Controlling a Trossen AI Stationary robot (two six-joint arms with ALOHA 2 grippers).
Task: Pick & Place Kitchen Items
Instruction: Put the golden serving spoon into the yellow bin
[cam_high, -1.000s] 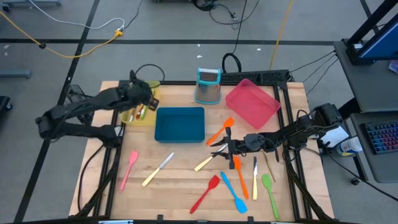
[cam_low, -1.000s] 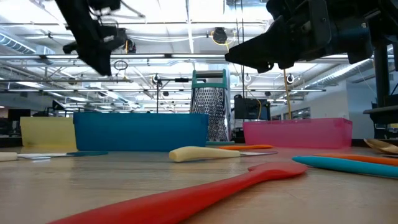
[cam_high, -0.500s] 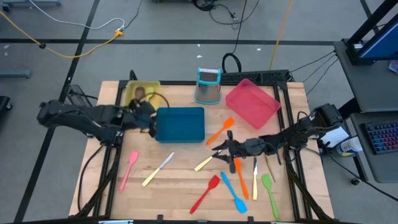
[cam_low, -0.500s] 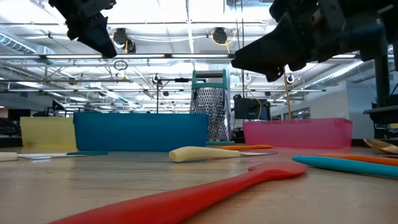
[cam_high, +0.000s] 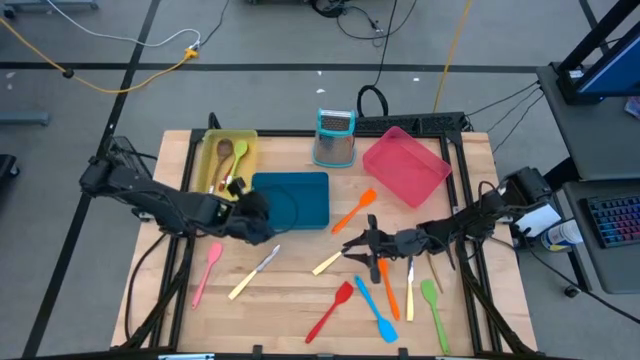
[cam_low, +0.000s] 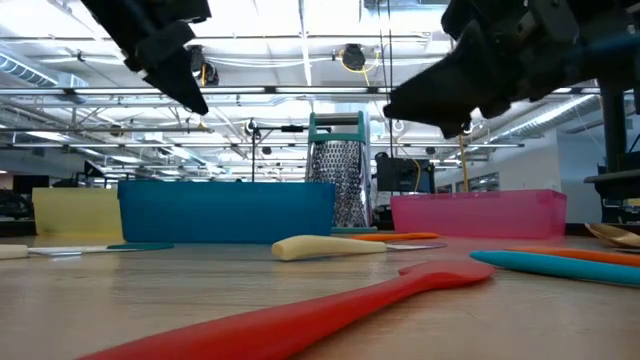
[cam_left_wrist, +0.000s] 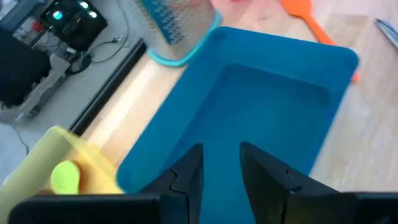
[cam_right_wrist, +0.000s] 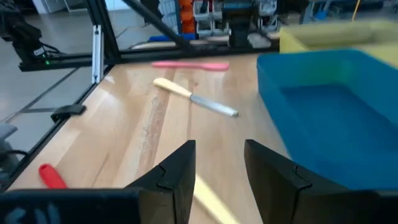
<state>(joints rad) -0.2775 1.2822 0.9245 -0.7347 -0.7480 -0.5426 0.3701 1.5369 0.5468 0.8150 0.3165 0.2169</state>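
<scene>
My left gripper (cam_high: 260, 215) (cam_left_wrist: 221, 168) hangs open at the near left corner of the blue tray (cam_high: 290, 198), with nothing between its fingers. My right gripper (cam_high: 352, 246) (cam_right_wrist: 219, 168) is open too, above the cream handle of a knife (cam_high: 328, 263) in mid-table, not touching it. Around it lie an orange spatula (cam_high: 355, 210), a red spatula (cam_high: 330, 310), a blue spatula (cam_high: 377, 310) and a green spoon (cam_high: 432, 305). Farther left lie a pink spatula (cam_high: 207, 270) and another knife (cam_high: 253, 273). A wooden spoon (cam_high: 224, 152) and a green one (cam_high: 240, 152) rest in the yellow tray (cam_high: 248, 135).
A metal grater (cam_high: 335, 137) with a teal top stands at the back between the yellow tray and the pink tray (cam_high: 405, 165). A second orange spatula (cam_high: 385, 285) and a third knife (cam_high: 409, 285) lie near right. Bare wood shows along the near left edge.
My left gripper has swung from above the yellow tray toward the near edge and to the right, sinking a little, to the blue tray's near left corner. My right gripper has shifted slightly and rolled a little above the knife. No utensil has moved.
</scene>
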